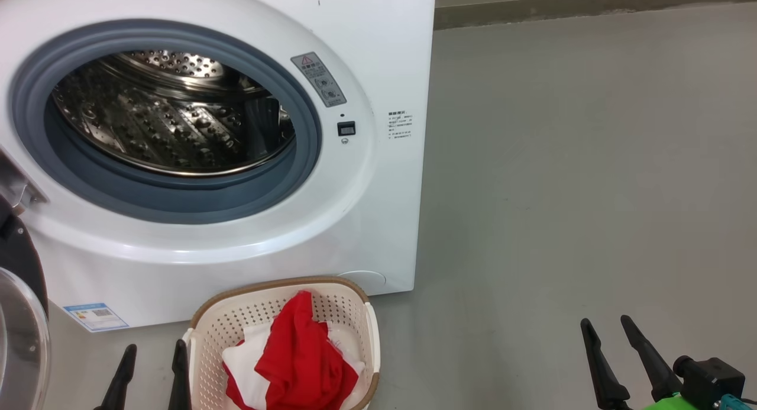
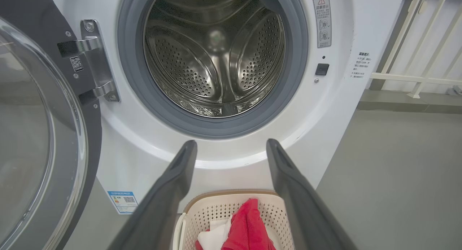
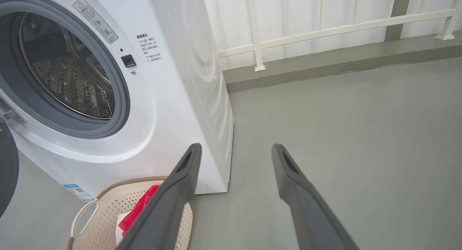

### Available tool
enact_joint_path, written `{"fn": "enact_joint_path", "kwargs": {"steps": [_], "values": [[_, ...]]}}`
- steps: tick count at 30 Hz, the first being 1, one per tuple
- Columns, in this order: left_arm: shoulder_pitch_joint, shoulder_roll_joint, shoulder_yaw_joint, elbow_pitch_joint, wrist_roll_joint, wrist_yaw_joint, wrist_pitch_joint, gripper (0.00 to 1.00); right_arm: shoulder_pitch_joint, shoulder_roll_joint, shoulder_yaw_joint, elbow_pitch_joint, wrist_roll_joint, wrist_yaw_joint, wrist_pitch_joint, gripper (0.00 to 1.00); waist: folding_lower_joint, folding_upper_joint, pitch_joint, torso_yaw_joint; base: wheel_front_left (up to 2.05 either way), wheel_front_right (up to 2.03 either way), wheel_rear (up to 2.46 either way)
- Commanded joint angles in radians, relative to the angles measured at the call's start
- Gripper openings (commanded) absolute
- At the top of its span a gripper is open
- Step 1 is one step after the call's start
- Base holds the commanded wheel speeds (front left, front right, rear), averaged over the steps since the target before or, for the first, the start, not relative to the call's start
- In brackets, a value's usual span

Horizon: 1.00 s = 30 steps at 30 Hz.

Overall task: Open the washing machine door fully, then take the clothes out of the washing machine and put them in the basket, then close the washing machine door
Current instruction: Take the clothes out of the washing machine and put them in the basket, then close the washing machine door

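Door open, drum bare: the washing machine door (image 2: 39, 134) stood swung wide on its hinge (image 2: 94, 58) at the robot's left. The steel drum (image 2: 216, 55) showed no garment that I could make out from any of my cameras. The clothes (image 1: 295, 357), red with white parts, lay heaped in the basket (image 1: 236, 315). It sat on the grey floor (image 1: 562, 191) just in front of the washing machine (image 1: 236, 250), below the opening. By my reckoning the opening and the unloading were done, and only shutting the door was left.

Both sets of fingers were spread wide and held nothing. The left gripper (image 1: 154, 348) hung low just beside the basket's left end, between it and the door, whose glass bowl was near its outer side and apart from it. In the left wrist view those fingers pointed at the machine's front, with the basket low between them. The right gripper (image 1: 605, 321) sat over bare floor, well apart from the basket and farther from the door. I judged the left arm better placed to reach the door's black rim and swing it home.
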Motion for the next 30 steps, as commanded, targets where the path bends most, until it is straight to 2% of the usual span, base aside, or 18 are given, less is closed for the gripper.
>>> {"fn": "enact_joint_path", "kwargs": {"steps": [1, 17, 30], "values": [[-0.010, 0.015, 0.036, -0.031, -0.007, 0.000, -0.006, 1.00, -0.014, -0.014, 0.013, -0.025, -0.006, 0.007, -0.006, 1.00, 0.0000, 0.0000, 0.001, 0.000, 0.00, 0.00, 0.00], [-0.028, 0.015, 0.037, -0.027, -0.010, -0.009, -0.006, 1.00, -0.020, -0.015, 0.009, -0.026, -0.006, 0.007, -0.006, 1.00, 0.0000, 0.0000, 0.004, 0.004, -0.11, 0.11, 0.00], [-0.031, 0.015, 0.031, -0.033, -0.023, -0.018, -0.006, 1.00, -0.020, -0.011, 0.007, -0.028, -0.008, 0.007, -0.006, 1.00, 0.0000, 0.0000, 0.009, 0.018, -1.31, 1.31, 0.00]]}}
